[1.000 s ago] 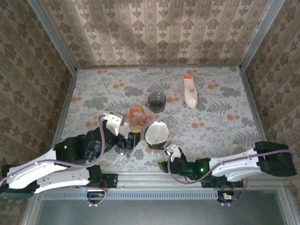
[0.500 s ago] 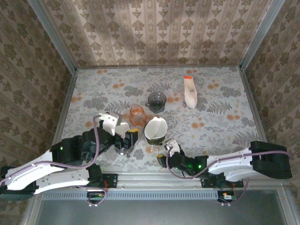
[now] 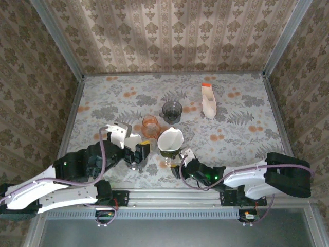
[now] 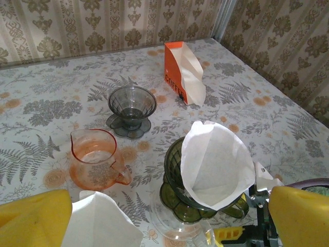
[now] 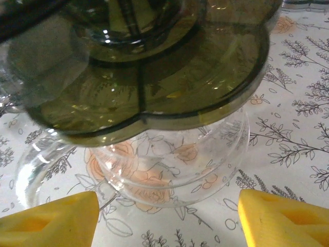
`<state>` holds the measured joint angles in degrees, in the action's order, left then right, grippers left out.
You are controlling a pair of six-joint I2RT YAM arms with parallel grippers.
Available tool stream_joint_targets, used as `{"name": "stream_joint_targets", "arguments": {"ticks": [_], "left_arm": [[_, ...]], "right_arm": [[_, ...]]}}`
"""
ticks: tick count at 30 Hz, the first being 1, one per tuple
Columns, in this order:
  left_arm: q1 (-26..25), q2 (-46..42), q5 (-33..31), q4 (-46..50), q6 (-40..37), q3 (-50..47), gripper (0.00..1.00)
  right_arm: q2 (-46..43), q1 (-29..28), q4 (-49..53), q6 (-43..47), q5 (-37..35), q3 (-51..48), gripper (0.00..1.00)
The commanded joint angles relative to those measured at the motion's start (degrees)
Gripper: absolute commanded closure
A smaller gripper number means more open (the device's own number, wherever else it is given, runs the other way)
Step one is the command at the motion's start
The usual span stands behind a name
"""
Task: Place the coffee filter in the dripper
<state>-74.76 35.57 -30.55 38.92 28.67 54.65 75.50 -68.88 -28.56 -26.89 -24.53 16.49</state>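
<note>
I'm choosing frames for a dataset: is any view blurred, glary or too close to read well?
Top external: even light, sharp, the table free of glare. Left wrist: the filter crisp, its own yellow fingers soft. Right wrist: very close, the green dripper slightly blurred, small glints on the glass carafe.

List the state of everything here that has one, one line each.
coffee filter, opened, seated in the green dripper
green dripper, upright on the glass server
glass server, empty, upright
grey dripper, empty, upright
orange pitcher, empty, upright
filter box, open
second filter, seated in a clear glass dripper by the left gripper
left gripper, fingers open
right gripper, fingers open at the glass server
</note>
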Motion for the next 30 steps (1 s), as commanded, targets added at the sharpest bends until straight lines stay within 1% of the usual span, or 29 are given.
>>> {"name": "stream_joint_targets", "arguments": {"ticks": [1,12,20,30], "left_arm": [[0.58,-0.61,-1.8,0.02,-1.13,0.7,0.0],[1.19,-1.64,-2.23,0.63,-1.43,0.66,0.0],[1.55,-2.94,-2.74,2.72,-0.85,1.04,0.0],[1.72,-5.5,-3.68,5.52,0.26,0.73,0.0]], "right_arm": [[1.93,1.18,-4.04,1.27,0.89,1.69,0.27],[10.76,4.35,-10.0,2.54,2.91,5.41,0.29],[18.24,6.4,-14.21,1.85,1.62,9.18,0.3],[25.09,8.99,-15.26,2.0,3.43,15.66,0.3]]}}
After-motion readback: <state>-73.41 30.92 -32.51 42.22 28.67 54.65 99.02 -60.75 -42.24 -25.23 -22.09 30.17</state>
